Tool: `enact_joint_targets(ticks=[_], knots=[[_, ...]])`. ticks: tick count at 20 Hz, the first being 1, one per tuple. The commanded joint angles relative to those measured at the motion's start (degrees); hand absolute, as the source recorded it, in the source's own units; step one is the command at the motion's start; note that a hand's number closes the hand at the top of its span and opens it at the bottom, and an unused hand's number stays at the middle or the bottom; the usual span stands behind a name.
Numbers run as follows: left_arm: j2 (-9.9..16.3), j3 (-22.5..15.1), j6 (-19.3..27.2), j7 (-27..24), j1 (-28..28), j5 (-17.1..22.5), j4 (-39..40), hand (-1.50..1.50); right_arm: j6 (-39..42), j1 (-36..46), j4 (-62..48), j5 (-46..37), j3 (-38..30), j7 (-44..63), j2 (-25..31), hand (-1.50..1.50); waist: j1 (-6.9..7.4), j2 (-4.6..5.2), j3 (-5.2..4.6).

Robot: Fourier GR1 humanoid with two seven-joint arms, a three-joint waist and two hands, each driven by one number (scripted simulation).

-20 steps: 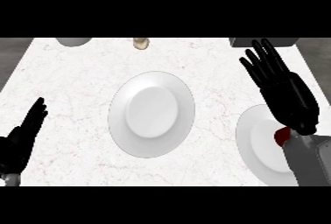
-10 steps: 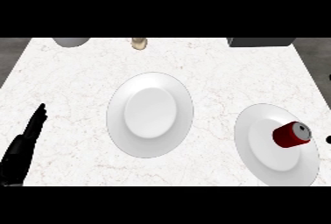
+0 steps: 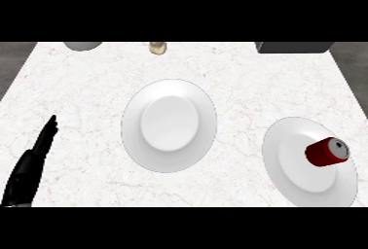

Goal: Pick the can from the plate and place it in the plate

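A red can [image 3: 327, 152] with a grey top stands upright on the white plate [image 3: 296, 165] at the right of the counter. A second white plate [image 3: 170, 125] sits in the middle with nothing on it. My left hand [image 3: 30, 168] shows at the lower left edge, fingers straight and pointing up, resting far from both plates. My right hand shows nowhere in the head view.
Along the counter's far edge stand a grey bowl [image 3: 82, 45] at the left, a small tan object [image 3: 158, 47] near the middle and a dark grey box [image 3: 295, 47] at the right. The counter's right edge runs just beyond the plate with the can.
My right hand, raised open over the right plate a second ago, has withdrawn out of view, uncovering the can. The left hand has shifted slightly right.
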State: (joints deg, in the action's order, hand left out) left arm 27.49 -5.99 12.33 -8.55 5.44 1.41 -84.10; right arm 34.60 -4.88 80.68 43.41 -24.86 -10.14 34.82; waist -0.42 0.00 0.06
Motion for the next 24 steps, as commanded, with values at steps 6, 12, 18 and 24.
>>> enact_joint_targets(ticks=[6,12,18,24], knots=[[-0.35,1.06,-1.40,-1.39,-1.38,-0.26,2.90,0.00,9.19,1.24,-4.50,-19.91,1.33,-3.12,12.60,-1.50,1.05,0.24,-0.01],[-1.17,0.14,-1.72,2.90,-2.21,-1.28,-1.21,0.00,12.77,7.46,-10.40,-26.42,5.40,-0.60,17.53,-1.50,1.24,0.16,0.00],[-3.27,0.66,-0.47,-0.72,-2.34,-3.86,1.04,0.00,12.30,13.70,-13.37,-38.14,13.03,-2.45,14.76,-1.50,1.33,0.20,-0.02],[-1.53,2.14,-3.49,3.67,-5.21,-2.80,0.33,0.00,11.21,18.82,-16.17,-50.78,20.42,-6.53,15.15,-1.50,1.86,0.37,0.05]])
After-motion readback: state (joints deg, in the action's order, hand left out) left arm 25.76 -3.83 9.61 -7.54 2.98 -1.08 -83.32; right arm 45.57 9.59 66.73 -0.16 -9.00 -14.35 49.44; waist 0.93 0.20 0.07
